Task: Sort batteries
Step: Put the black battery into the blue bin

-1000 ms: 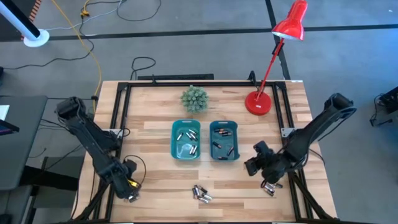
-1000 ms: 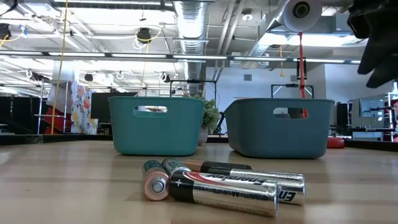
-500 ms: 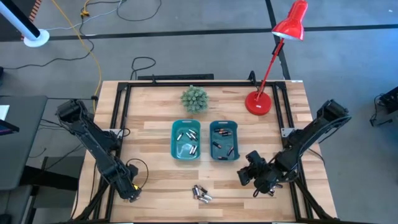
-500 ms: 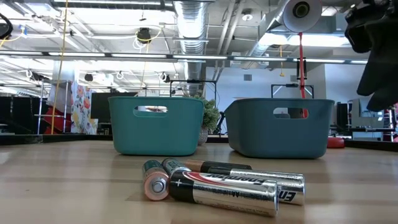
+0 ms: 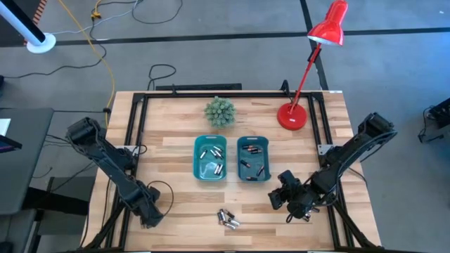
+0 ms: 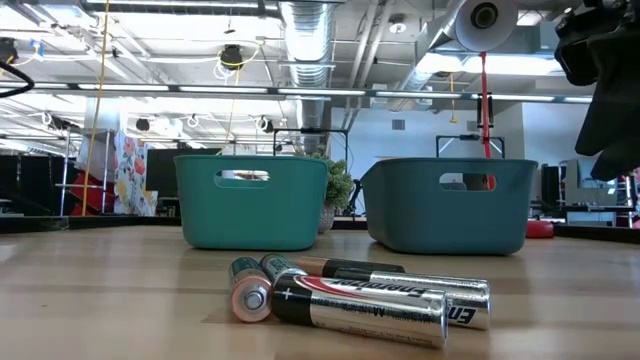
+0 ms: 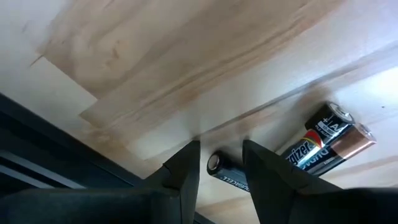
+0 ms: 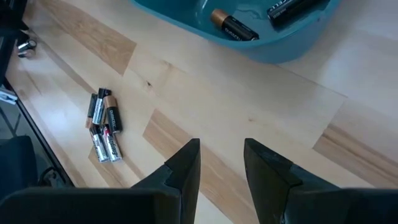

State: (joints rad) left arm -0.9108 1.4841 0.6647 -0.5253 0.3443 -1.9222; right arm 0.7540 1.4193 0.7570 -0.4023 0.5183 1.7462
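Several loose batteries [image 5: 227,218] wait between both unclenched, empty claws — left gripper [image 7: 221,163] nearest, so straddle one cell squarely before clenching, right gripper [image 8: 221,163] holding clear.

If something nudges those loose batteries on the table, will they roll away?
Probably. The loose batteries are smooth round cylinders lying on their sides on flat wood, so they would likely roll sideways. Their glossy casings look slippery, though bunching together may slow them.
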